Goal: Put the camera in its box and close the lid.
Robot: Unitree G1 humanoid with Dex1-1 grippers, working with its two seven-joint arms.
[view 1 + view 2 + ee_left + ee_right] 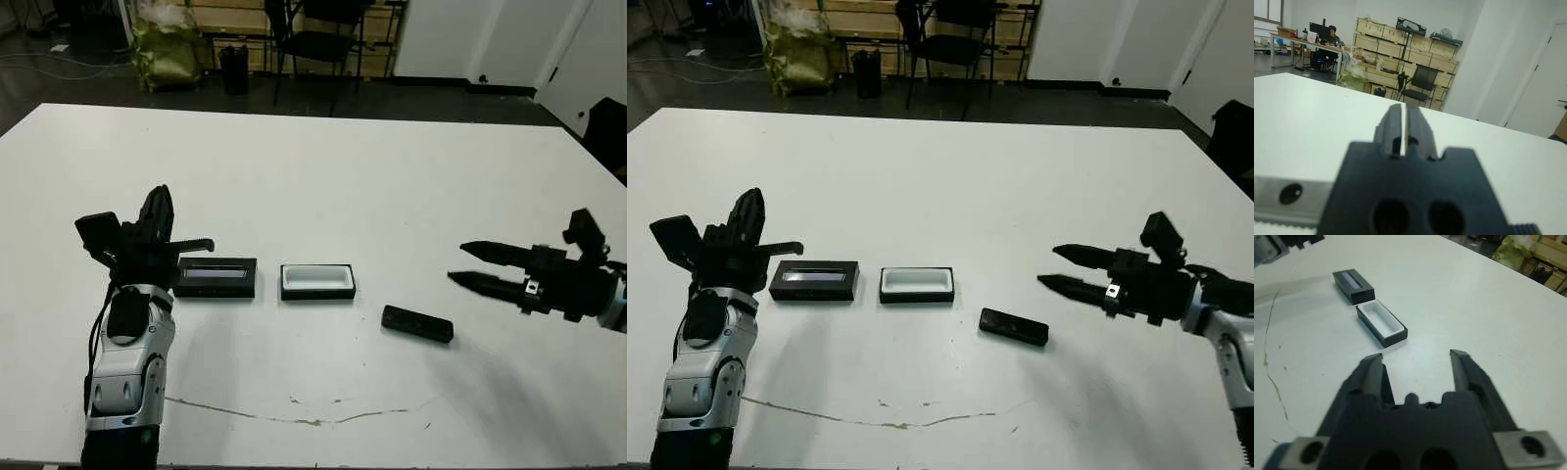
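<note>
Left eye view: nothing done yet. Camera [417, 324] lies on table [323, 176], right of the empty box [317, 282]; lid [216, 277] beside it. Right gripper [468, 264] fingers spread, empty; left gripper [157, 211] fingers pressed together, empty.

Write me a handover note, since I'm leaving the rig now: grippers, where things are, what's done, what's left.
Left gripper: shut, empty, raised beside the lid.
Right gripper: open, empty, above the table, to the right of the camera.
Box: open and empty, between lid and camera. All three lie apart on the table.
Done: nothing yet.
Left: pick up the camera, place it in the box, put the lid on.
</note>
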